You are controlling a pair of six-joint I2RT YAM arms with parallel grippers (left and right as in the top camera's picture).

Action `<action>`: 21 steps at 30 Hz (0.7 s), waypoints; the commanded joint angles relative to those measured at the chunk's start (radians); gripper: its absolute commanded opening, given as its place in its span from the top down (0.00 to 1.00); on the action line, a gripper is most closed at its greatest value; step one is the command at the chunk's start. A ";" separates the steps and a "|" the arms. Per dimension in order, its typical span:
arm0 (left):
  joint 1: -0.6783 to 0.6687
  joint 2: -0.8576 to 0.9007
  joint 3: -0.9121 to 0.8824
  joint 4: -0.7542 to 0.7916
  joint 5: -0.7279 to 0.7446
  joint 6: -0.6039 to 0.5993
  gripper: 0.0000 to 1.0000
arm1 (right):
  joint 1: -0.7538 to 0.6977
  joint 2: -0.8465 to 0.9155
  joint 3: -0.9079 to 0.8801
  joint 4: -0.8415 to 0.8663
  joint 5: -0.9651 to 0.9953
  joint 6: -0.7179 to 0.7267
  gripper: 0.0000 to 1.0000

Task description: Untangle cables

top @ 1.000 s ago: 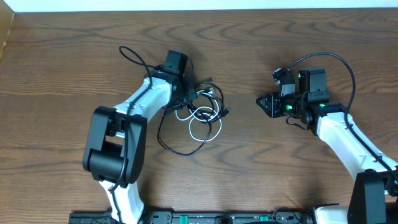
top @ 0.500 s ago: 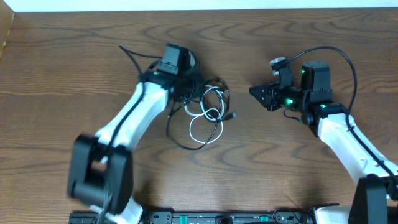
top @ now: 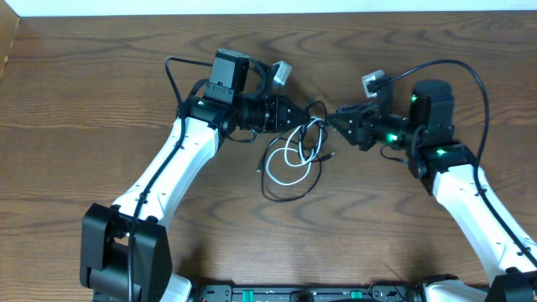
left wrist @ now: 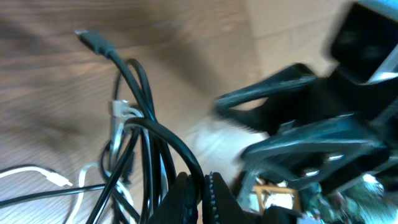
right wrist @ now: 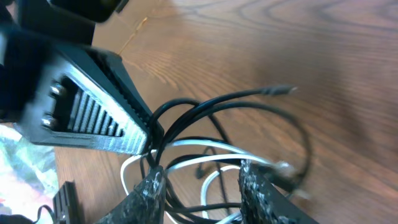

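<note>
Two grippers have converged on the tangle. The left gripper (top: 292, 113), clamped on the black cable (left wrist: 127, 65), has carried the bundle right to mid-table. The right gripper (top: 337, 118) has advanced, its jaws apart over the white cable (right wrist: 211, 147), holding nothing, ready for separating.

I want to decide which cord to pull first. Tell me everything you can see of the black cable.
The black cable is a thin, smooth, rubbery-looking cord in loose loops hanging above the wooden table, interlaced with the white cable. One small plug end is free. Several strands bunch together and run into the left tool, which looks shut on it. The right tool is open, with strands showing between its fingers.
</note>
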 commanded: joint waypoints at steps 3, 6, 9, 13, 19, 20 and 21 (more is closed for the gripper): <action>-0.001 -0.001 0.006 0.056 0.152 -0.030 0.92 | 0.056 0.011 0.011 -0.045 0.080 0.007 0.61; -0.001 -0.001 0.006 0.078 0.167 -0.069 0.93 | 0.076 0.027 0.011 -0.057 0.118 0.003 0.60; -0.001 -0.001 0.006 0.145 0.228 -0.130 0.93 | 0.096 0.063 0.011 -0.057 0.199 0.009 0.59; -0.001 -0.001 0.006 0.220 0.282 -0.191 0.93 | 0.106 0.115 0.011 -0.022 0.254 0.091 0.59; 0.001 0.000 0.005 0.228 0.288 -0.194 0.93 | 0.092 0.108 0.011 0.064 0.185 0.129 0.59; 0.003 0.000 0.005 0.227 0.281 -0.194 0.92 | 0.084 0.095 0.011 0.063 0.174 0.136 0.58; 0.006 0.000 0.005 0.227 0.277 -0.194 0.93 | 0.071 0.080 0.011 0.055 0.169 0.150 0.57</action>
